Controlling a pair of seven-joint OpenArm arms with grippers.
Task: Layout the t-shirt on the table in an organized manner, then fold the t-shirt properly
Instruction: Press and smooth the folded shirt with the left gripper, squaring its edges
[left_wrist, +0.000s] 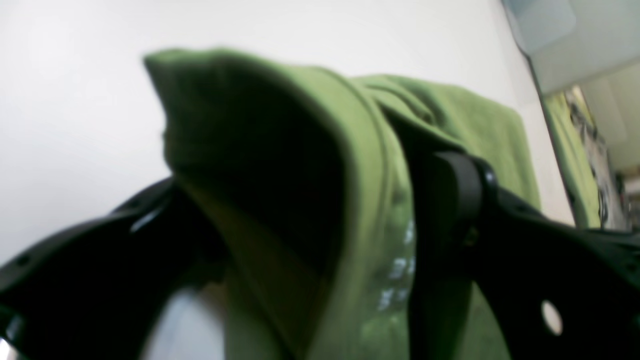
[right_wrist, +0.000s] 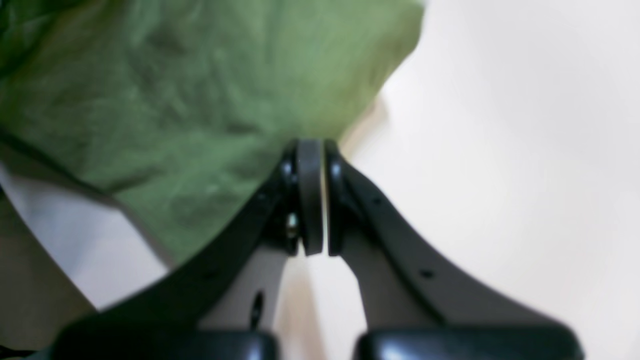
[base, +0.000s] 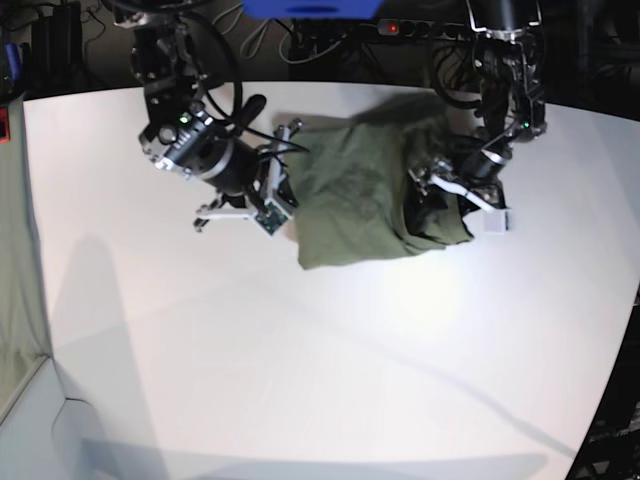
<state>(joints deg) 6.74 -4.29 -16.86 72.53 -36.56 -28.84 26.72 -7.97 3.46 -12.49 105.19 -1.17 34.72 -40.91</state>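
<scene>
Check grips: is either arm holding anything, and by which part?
Right gripper is shut on the t-shirt at its side edge. Left gripper is open around a bunched fold near the collar, not clamped.

Cables (base: 300, 35) and blue object (base: 310, 8) behind

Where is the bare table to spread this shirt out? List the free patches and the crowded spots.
The widest free patch of the table is the whole near half, in front of the t-shirt. Another lies at the far left, beyond the right end effector. It is crowded along the far edge: both arms flank the shirt there, the left end effector at its right end.
</scene>
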